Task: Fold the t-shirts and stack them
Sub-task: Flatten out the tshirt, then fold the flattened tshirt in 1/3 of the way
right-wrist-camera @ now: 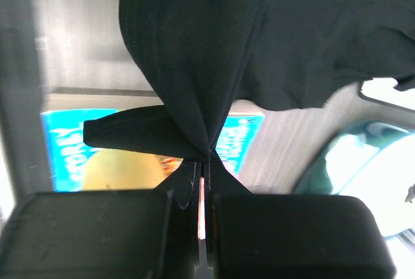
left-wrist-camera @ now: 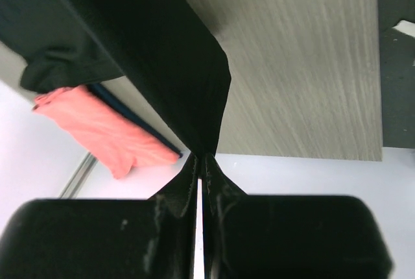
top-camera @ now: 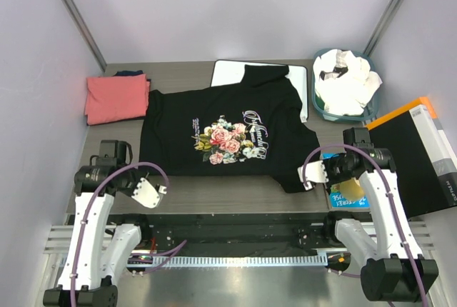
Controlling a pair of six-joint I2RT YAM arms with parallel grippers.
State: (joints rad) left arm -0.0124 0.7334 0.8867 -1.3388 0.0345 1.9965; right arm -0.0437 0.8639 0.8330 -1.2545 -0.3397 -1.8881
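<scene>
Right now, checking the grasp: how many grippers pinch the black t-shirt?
2. The left gripper holds the black t-shirt at its near-left edge; the right gripper, at its near-right edge.

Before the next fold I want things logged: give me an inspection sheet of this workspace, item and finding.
Surface: grey wood-grain table.
Job's things: black tee spread print up; pink tee folded back left; white tees in basket.
Clutter: white board under black tee's far edge; blue book; black box at right.
Grippers: left pincer and right pincer each shut on black tee's near edge.
Cables: purple cables looping off both arms.
Surroundings: pale walls on three sides.
</scene>
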